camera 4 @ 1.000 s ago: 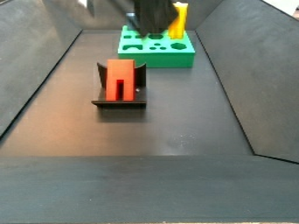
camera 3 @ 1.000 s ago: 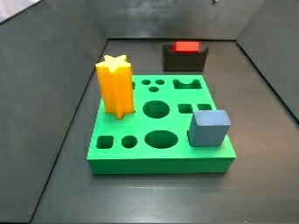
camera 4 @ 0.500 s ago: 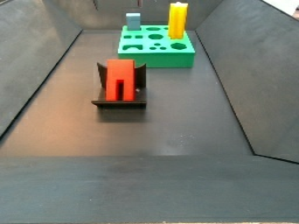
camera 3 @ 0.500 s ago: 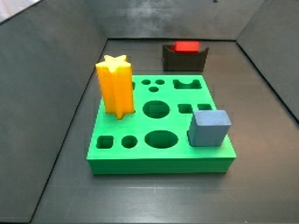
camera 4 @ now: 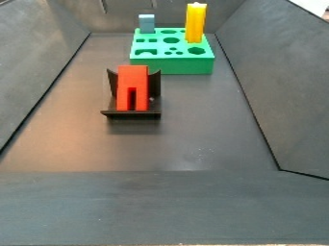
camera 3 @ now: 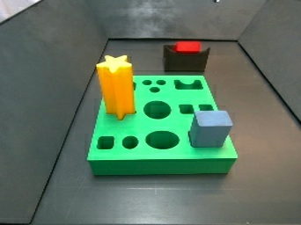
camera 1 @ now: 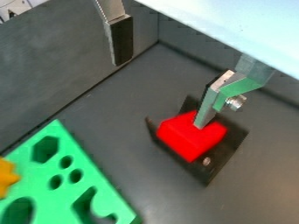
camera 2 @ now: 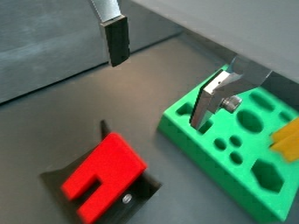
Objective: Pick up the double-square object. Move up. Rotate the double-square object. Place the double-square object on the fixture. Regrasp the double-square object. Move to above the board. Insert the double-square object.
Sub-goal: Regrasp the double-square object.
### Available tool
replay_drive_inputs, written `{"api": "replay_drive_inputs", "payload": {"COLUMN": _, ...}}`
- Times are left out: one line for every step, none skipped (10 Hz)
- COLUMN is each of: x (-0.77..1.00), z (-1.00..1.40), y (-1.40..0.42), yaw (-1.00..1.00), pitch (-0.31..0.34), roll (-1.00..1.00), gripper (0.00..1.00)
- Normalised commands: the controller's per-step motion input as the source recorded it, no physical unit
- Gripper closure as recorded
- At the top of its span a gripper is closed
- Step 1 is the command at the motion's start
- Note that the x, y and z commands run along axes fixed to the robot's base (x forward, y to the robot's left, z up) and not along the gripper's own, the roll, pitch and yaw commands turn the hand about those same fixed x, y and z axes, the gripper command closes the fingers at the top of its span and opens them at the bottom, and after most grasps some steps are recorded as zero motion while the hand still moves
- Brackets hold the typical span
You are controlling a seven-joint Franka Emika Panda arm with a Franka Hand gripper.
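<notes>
Since a second ago the arm has left the side view over the board; nothing else moved. Gripper now shows only in both wrist views, up above the floor, fingers spread wide apart with nothing between them. Double-square object sits on the fixture, untouched, also seen in a wrist view. Board lies well apart from the fixture, with yellow star and blue cube standing in it.
</notes>
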Motion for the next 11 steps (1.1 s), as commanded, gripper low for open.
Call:
{"api": "replay_drive_inputs", "payload": {"x": -0.04, "z": 0.01, "y": -0.02, "yaw": 0.02, "pitch": -0.003, "roll": 1.00, "gripper": 0.00}}
{"api": "replay_drive_inputs", "payload": {"x": -0.03, "z": 0.01, "y": -0.02, "yaw": 0.03, "pitch": -0.011, "roll": 1.00, "gripper": 0.00}}
{"api": "replay_drive_inputs", "payload": {"x": -0.03, "z": 0.01, "y": -0.02, "yaw": 0.03, "pitch": -0.013, "roll": 1.00, "gripper": 0.00}}
{"api": "replay_drive_inputs", "payload": {"x": -0.03, "z": 0.00, "y": -0.02, "yaw": 0.03, "pitch": -0.013, "roll": 1.00, "gripper": 0.00}}
{"api": "replay_drive_inputs", "payload": {"x": -0.03, "z": 0.01, "y": -0.01, "yaw": 0.03, "pitch": -0.011, "roll": 1.00, "gripper": 0.00}}
{"api": "replay_drive_inputs", "payload": {"x": -0.01, "z": 0.01, "y": -0.02, "yaw": 0.03, "pitch": -0.009, "roll": 1.00, "gripper": 0.00}}
{"api": "replay_drive_inputs", "payload": {"x": 0.00, "z": 0.00, "y": -0.02, "yaw": 0.03, "pitch": -0.004, "roll": 1.00, "gripper": 0.00}}
{"api": "replay_drive_inputs", "payload": {"x": 0.02, "z": -0.01, "y": -0.02, "yaw": 0.03, "pitch": 0.004, "roll": 1.00, "gripper": 0.00}}
{"api": "replay_drive_inputs", "payload": {"x": 0.03, "z": -0.01, "y": -0.02, "yaw": 0.04, "pitch": 0.008, "roll": 1.00, "gripper": 0.00}}
{"api": "replay_drive_inputs", "payload": {"x": 0.04, "z": -0.01, "y": -0.03, "yaw": 0.04, "pitch": 0.023, "roll": 1.00, "gripper": 0.00}}
{"api": "replay_drive_inputs", "payload": {"x": 0.06, "z": -0.01, "y": -0.03, "yaw": 0.05, "pitch": 0.044, "roll": 1.00, "gripper": 0.00}}
